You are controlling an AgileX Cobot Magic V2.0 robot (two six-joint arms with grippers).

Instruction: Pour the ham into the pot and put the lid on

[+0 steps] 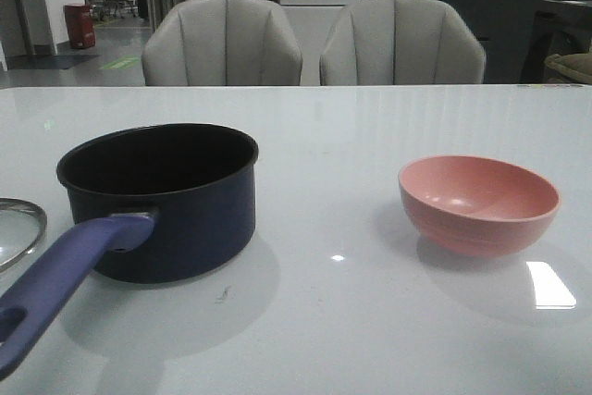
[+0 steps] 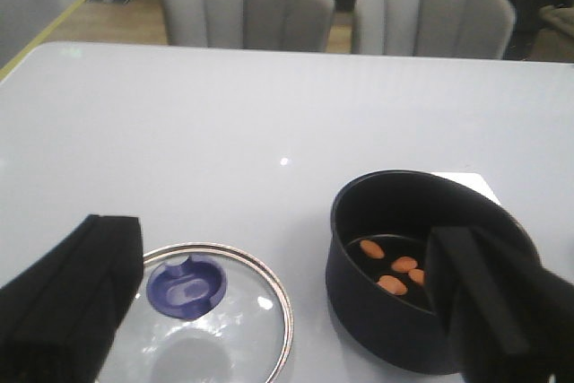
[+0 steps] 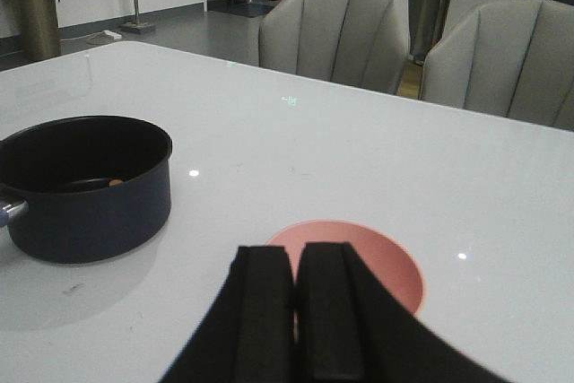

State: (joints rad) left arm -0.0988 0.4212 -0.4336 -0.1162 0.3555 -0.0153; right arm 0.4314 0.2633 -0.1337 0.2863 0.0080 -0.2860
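Lying flat on the white table (image 1: pixel 370 321) at far left, the glass lid (image 2: pixel 202 320) is found knob-up beside the saucepan (image 1: pixel 171 196), well placed for pick-up. Left gripper (image 2: pixel 287 311) is held above both, fingers (image 2: pixel 72 302) spread wide, nothing gripped. Ham chunks (image 2: pixel 395 274) are seen on the pot floor; pouring is judged done. Pink bowl (image 1: pixel 478 203) stands emptied at right. Right gripper (image 3: pixel 296 316) hangs over it, fingers pressed together, empty

Two grey chairs (image 1: pixel 222 42) behind table (image 1: pixel 370 127)
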